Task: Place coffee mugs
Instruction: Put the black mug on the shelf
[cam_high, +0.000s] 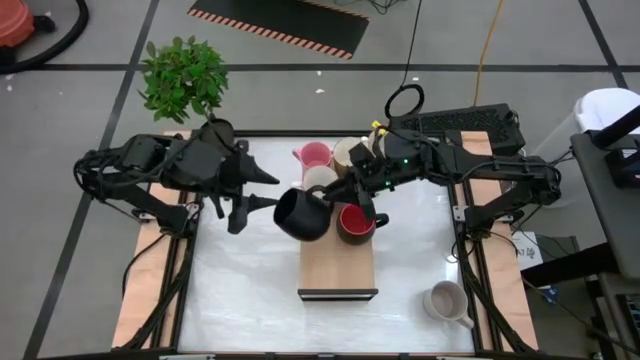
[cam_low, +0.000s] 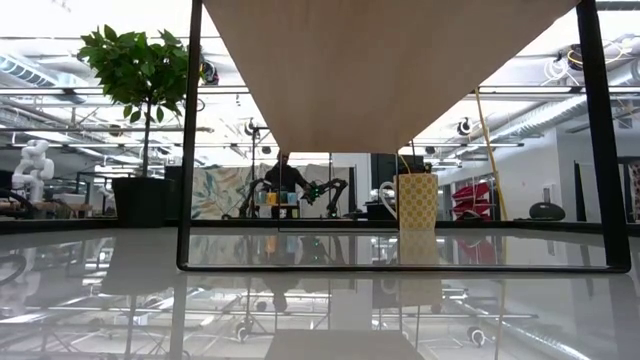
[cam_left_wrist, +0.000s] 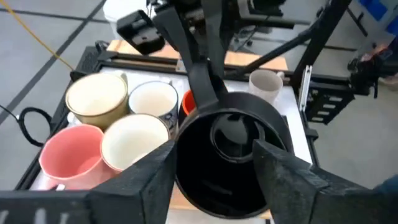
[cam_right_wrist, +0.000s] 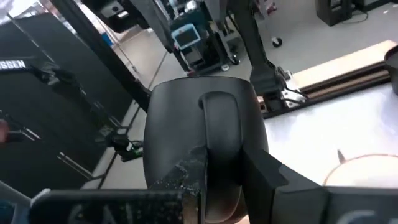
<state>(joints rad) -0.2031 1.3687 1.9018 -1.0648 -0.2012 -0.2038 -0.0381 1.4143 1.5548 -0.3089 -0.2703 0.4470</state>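
Observation:
The black mug (cam_high: 300, 213) hangs tilted over the left edge of the wooden board (cam_high: 338, 268), and its opening shows in the left wrist view (cam_left_wrist: 227, 155). My right gripper (cam_high: 335, 195) is shut on its handle. My left gripper (cam_high: 262, 193) is open just left of the mug, and its fingers (cam_left_wrist: 155, 180) stand just in front of the mug's open mouth. I cannot tell whether they touch it. The red mug (cam_high: 355, 222) stands on the board. The pink mug (cam_high: 313, 155) and cream mugs (cam_high: 322, 178) stand behind it. A white mug (cam_high: 447, 300) stands alone near the right front. My right gripper pinches the black mug's handle (cam_right_wrist: 217, 124) between its two fingers (cam_right_wrist: 261, 168). It comes from the table's right and far side, slanting down. The mug tilts and hangs at the fingers over the board's left edge. Its base rests on nothing.
A potted plant (cam_high: 183, 78) stands at the far left corner. A black frame (cam_high: 460, 215) runs along the table's sides. A yellow patterned mug shows in the low view (cam_low: 418, 200). Bare white tabletop (cam_high: 240, 290) lies left of and in front of the board.

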